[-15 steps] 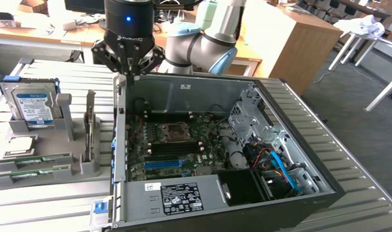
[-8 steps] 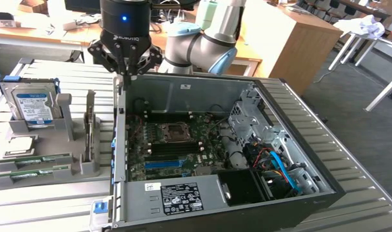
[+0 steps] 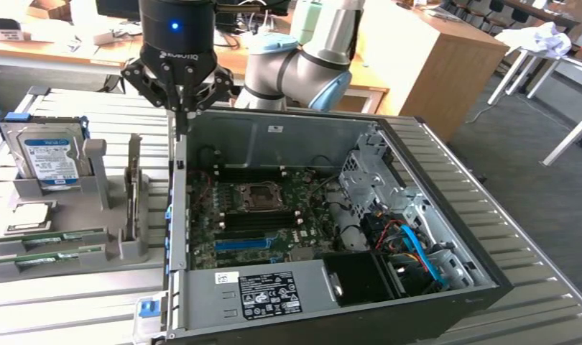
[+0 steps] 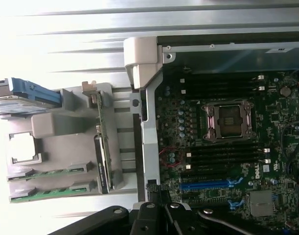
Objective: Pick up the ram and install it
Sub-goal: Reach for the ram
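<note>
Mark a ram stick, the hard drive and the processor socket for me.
ram stick (image 3: 52, 240), exterior view, green edge in holder
hard drive (image 3: 49, 154), exterior view, blue-white label
processor socket (image 3: 259, 194), exterior view, centre

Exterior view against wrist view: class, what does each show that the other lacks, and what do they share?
Exterior view adds the arm's grey-blue joint, the labelled power supply and a wooden desk. Wrist view adds the Dell lettering on the motherboard. Shared: the shut gripper, the processor socket, the hard drive and green ram sticks in the grey holder.
</note>
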Tool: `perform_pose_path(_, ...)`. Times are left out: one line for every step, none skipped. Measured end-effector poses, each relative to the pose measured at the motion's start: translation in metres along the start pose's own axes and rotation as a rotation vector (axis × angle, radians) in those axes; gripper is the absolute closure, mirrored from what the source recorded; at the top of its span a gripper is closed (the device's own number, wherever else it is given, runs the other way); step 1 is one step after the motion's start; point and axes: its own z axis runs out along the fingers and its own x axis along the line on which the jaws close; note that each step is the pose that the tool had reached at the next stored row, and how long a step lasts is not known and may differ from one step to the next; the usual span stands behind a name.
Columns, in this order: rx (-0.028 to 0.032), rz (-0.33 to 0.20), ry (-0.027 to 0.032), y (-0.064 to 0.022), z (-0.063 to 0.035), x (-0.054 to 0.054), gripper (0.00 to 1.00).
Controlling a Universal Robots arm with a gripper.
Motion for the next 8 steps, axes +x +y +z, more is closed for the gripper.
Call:
perform_pose_path(-0.0001, 0.000, -0.0001, -0.0001, 0.0000, 0.0010, 0.90)
perform_pose_path(0.0000, 0.000, 0.0000, -0.0001, 0.0000, 0.0021, 0.90)
perform_pose_path(0.0000, 0.000, 0.0000, -0.0002, -0.0001, 0.0030, 0.90)
perform_pose_path(0.0000, 0.000, 0.0000, -0.0003, -0.0001, 0.0040, 0.90)
perform_pose_path(0.0000, 0.000, 0.0000, -0.0004, -0.0001, 0.0051, 0.90)
perform_pose_path(0.0000, 0.000, 0.0000, -0.0005, -0.0002, 0.0061, 0.90)
perform_pose_path(0.0001, 0.000, 0.0001, -0.0006, -0.0002, 0.0074, 0.90)
perform_pose_path(0.0000, 0.000, 0.0000, -0.0006, -0.0002, 0.0086, 0.90)
